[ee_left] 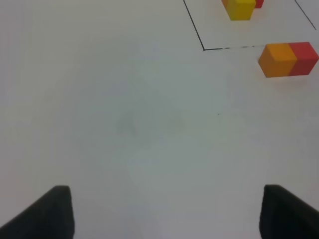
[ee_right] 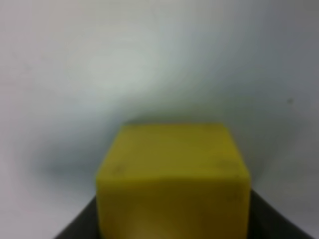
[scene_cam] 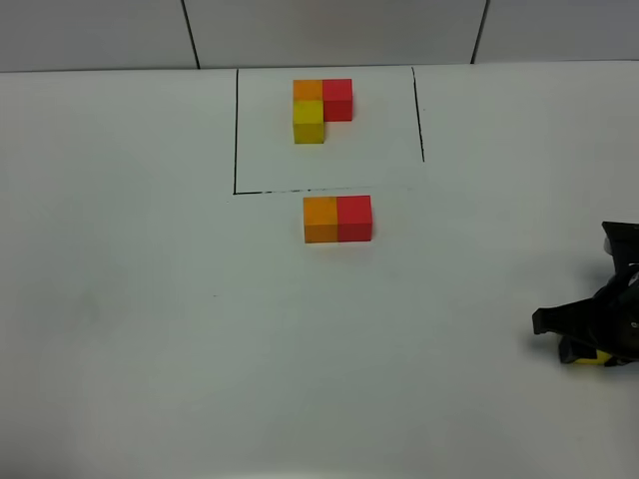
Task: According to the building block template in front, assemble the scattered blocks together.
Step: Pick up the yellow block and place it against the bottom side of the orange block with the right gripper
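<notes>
- Building block template point(scene_cam: 322, 108): three small cubes in an L, far middle of the table point(scene_cam: 150, 299); orange cube at the far left, red cube touching its right side, yellow cube touching the orange one's near side; all three sit flat on the surface.
- Black outline point(scene_cam: 237, 130): thin drawn line round the template; left, near and right sides are visible; the template sits in the far part of the enclosed area, clear of every line.
- Orange block point(scene_cam: 320, 219): loose cube, just outside the near line of the outline, in the middle of the table; flat on the surface; touching the red block on its right side.
- Red block point(scene_cam: 354, 218): loose cube, flush against the orange block, the two forming a short row parallel to the near line.
- Yellow block point(ee_right: 172, 179): loose cube, well apart from the other two, at the far right edge of the exterior view, toward the near side; only a sliver shows there under the arm; it fills the lower part of the right wrist view.
- Right gripper point(ee_right: 174, 221): low over the table at the right edge; closed onto the yellow block, one dark finger against each side of the cube.
- Left gripper point(ee_left: 164, 214): seen in its own wrist view only; jaws spread wide, nothing between them; bare table beneath; holds nothing.
</notes>
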